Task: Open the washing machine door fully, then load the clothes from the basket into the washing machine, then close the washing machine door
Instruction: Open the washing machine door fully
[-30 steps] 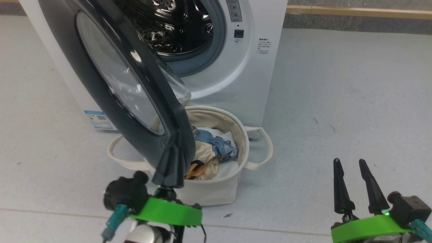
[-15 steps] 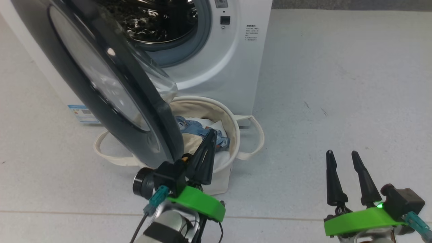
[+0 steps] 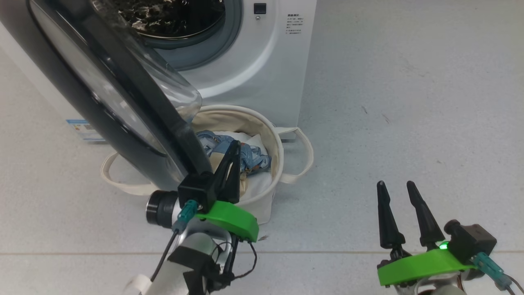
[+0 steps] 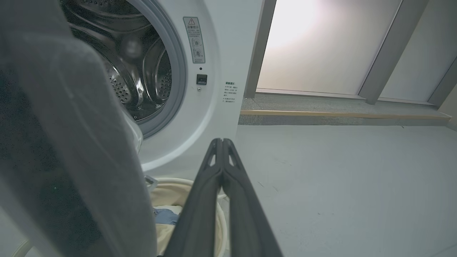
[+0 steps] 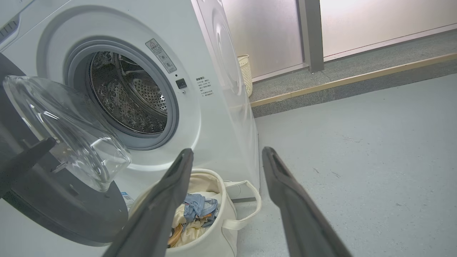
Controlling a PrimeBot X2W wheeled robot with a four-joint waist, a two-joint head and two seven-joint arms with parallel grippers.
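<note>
The washing machine (image 3: 254, 61) stands right behind the basket (image 3: 281, 160), with its drum mouth uncovered. The washing machine door (image 3: 82, 106) hangs part-open, and its lower edge leans over the basket's left side. Inside the basket lie the clothes (image 3: 249, 157), blue denim on top of cream. The left gripper (image 3: 234, 147) hovers above the basket's near rim, fingers pressed together on nothing, tips over the clothes, just right of the door's edge. The right gripper (image 3: 395, 186) is well to the right of the basket, spread wide and empty.
</note>
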